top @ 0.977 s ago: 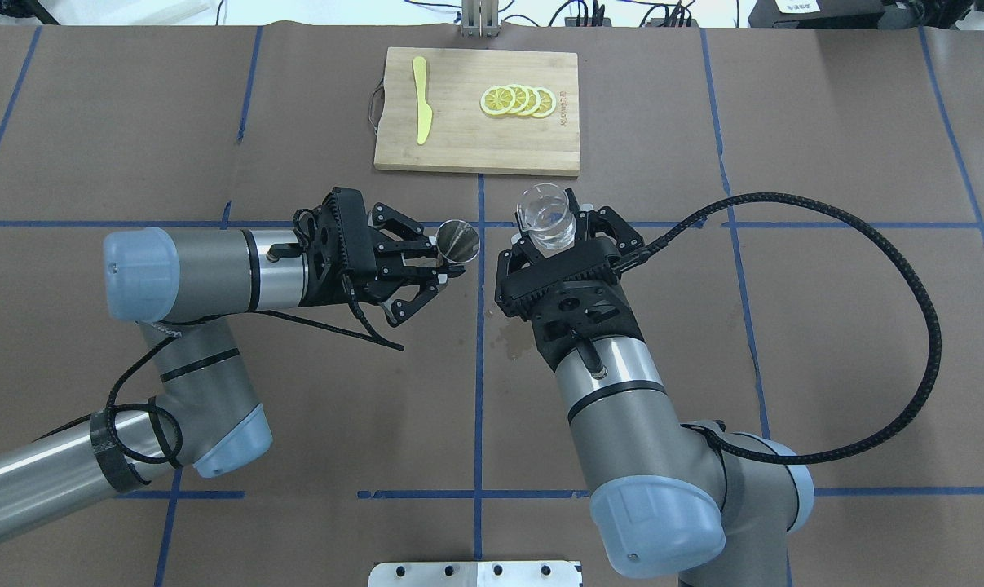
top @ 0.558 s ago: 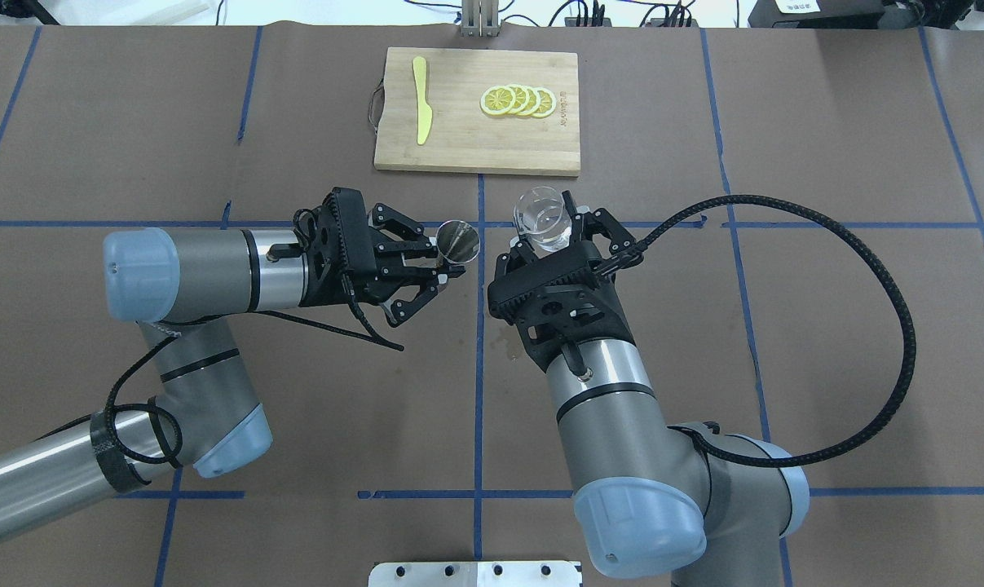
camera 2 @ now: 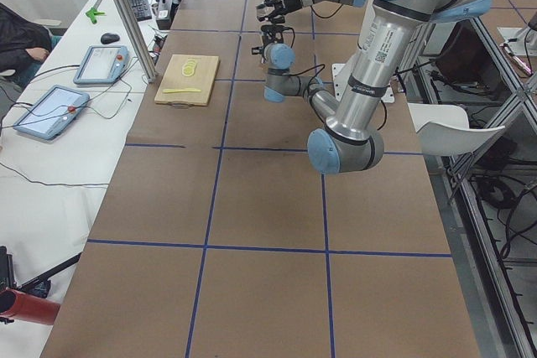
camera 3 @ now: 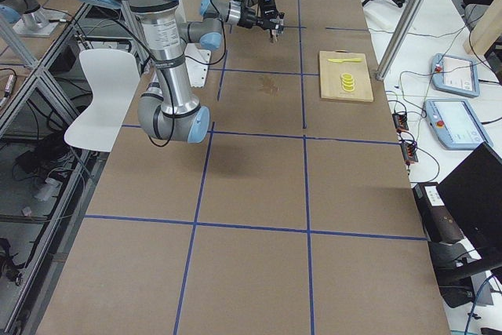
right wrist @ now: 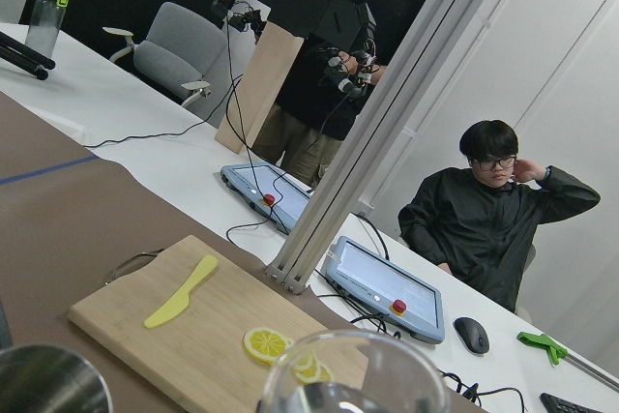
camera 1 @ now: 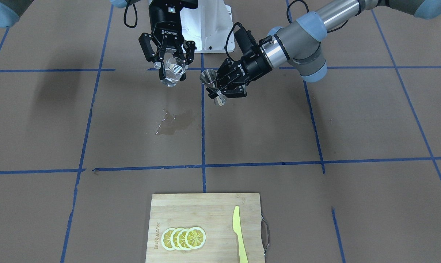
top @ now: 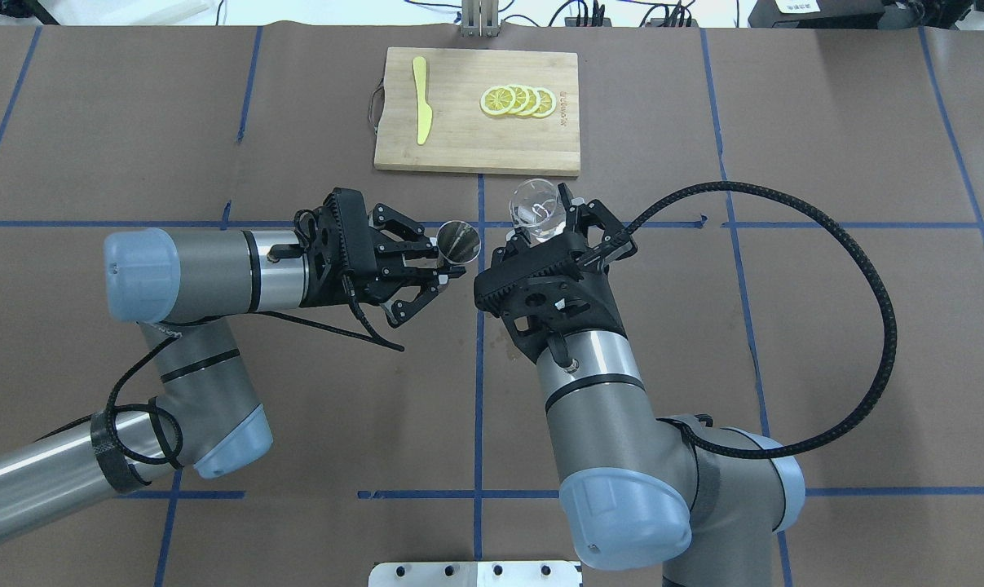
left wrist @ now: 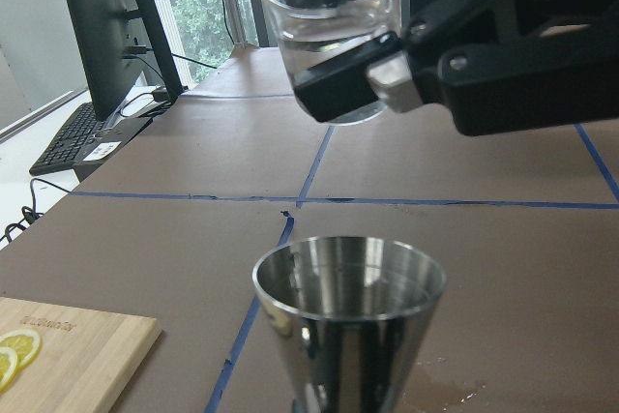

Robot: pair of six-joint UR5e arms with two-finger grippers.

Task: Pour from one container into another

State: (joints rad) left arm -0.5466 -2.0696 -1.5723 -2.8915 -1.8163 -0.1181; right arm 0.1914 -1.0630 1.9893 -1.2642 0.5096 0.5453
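The clear glass beaker [top: 535, 208] holds clear liquid and is lifted off the table, with my right gripper [top: 542, 227] shut on it. It leans a little toward the steel jigger [top: 457, 241], which my left gripper [top: 446, 267] is shut on at the waist, upright in the air. In the front-facing view the beaker [camera 1: 173, 71] hangs left of the jigger [camera 1: 211, 86], a short gap between them. The left wrist view shows the jigger [left wrist: 348, 321] close below and the beaker [left wrist: 334, 21] above and beyond it. No liquid shows in the jigger's cup.
A wooden cutting board [top: 459, 143] at the far side carries lemon slices [top: 518, 100] and a yellow knife [top: 421, 98]. A wet patch [camera 1: 174, 123] stains the brown paper under the beaker. People [right wrist: 488, 210] stay beyond the table's far side.
My right arm has swung left and rolled, bringing the beaker nearer the jigger and tipping it toward it. The left arm and jigger have not moved.
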